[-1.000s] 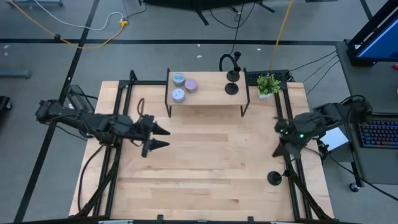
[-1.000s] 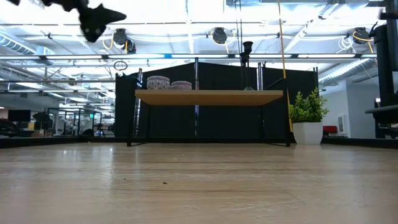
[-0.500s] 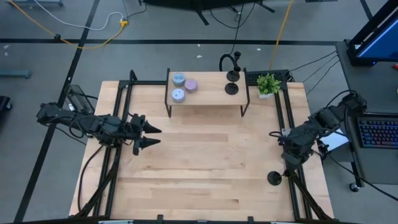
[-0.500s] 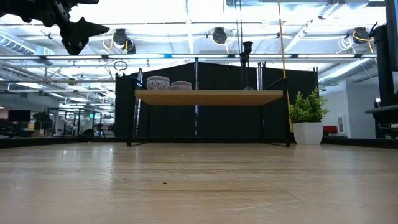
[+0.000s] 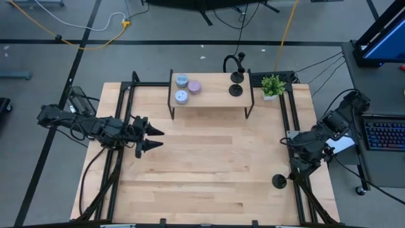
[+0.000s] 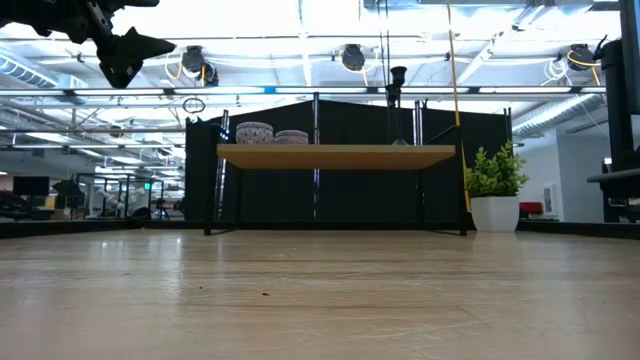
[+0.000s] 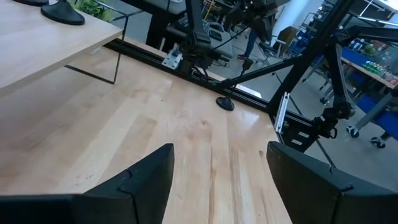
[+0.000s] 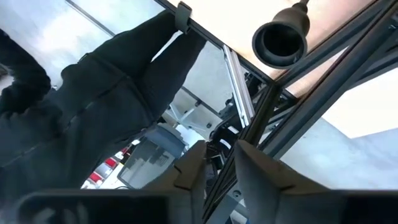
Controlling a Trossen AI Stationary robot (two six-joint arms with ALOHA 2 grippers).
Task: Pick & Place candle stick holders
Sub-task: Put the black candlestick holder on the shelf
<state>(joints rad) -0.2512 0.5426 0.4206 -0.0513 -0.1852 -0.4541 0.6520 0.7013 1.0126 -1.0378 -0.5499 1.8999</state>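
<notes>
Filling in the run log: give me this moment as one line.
left hand: open, idle above table's left | right hand: nearly closed, empty, near candle stick holder at table's right edge | two holders: on shelf

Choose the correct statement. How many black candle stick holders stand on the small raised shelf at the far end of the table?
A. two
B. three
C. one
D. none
A: the high view shows two candle stick holders on the shelf, while a third holder stands on the table near the right end effector.
</notes>
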